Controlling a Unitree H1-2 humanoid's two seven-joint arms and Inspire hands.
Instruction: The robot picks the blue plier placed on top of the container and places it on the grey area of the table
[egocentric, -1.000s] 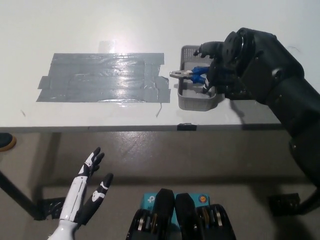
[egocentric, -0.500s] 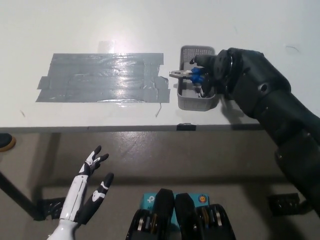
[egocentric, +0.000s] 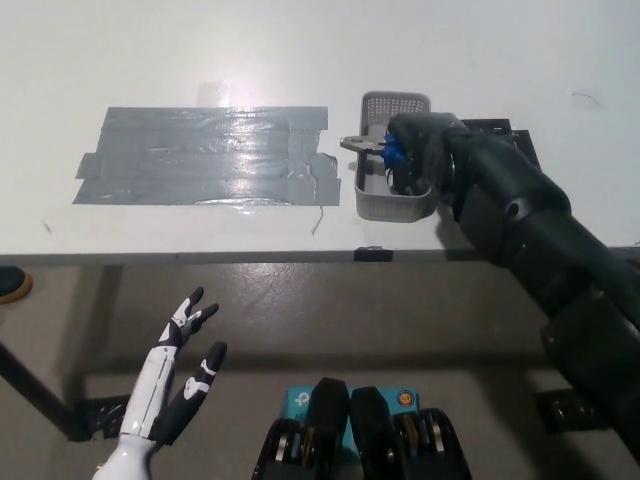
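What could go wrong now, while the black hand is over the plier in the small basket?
The right hand covers the blue plier, so its grip is hidden; a partial hold might let it slip. The grey basket looks light and could be dragged or tipped when lifting. The grey tape area lies beside it. The left hand rests open below the table.

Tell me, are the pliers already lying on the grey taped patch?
No, the blue plier is over the container under the black right hand, beside the grey area, not on it.

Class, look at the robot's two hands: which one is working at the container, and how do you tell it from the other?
The black right hand, over the grey container at the blue plier. The white left hand rests open below the table edge.
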